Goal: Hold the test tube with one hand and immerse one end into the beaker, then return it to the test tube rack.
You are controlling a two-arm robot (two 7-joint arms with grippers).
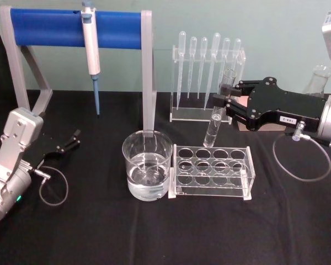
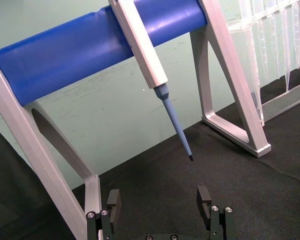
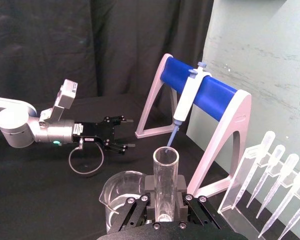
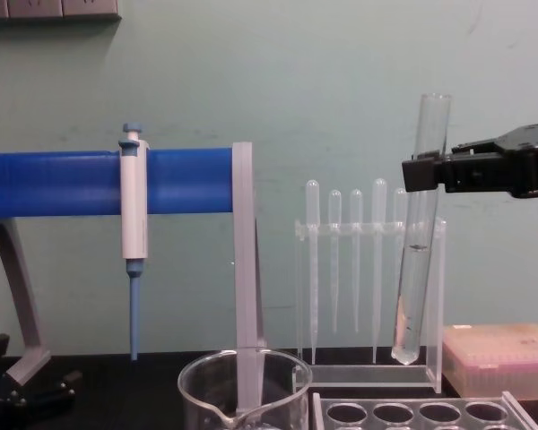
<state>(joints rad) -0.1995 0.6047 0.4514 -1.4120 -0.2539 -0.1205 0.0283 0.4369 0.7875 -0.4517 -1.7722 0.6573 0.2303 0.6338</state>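
My right gripper [image 1: 227, 100] is shut on the test tube [image 1: 216, 118], gripping it near its upper part. The tube hangs slightly tilted in the air, its rounded bottom just above the back row of the clear rack [image 1: 212, 172]. In the chest view the test tube [image 4: 416, 251] hangs from the right gripper [image 4: 428, 172], well above the table. The beaker [image 1: 147, 165] stands left of the rack, partly filled with clear liquid, apart from the tube. The right wrist view shows the test tube [image 3: 165, 180] between the fingers, with the beaker [image 3: 119, 196] below. My left gripper [image 1: 71, 141] rests open at the far left.
A blue-barred stand [image 1: 71, 27] holding a pipettor [image 1: 90, 49] rises at the back left. A clear holder of plastic pipettes [image 1: 207, 77] stands behind the rack. A pink box [image 4: 500, 358] and a glass flask [image 1: 320, 80] sit at the back right.
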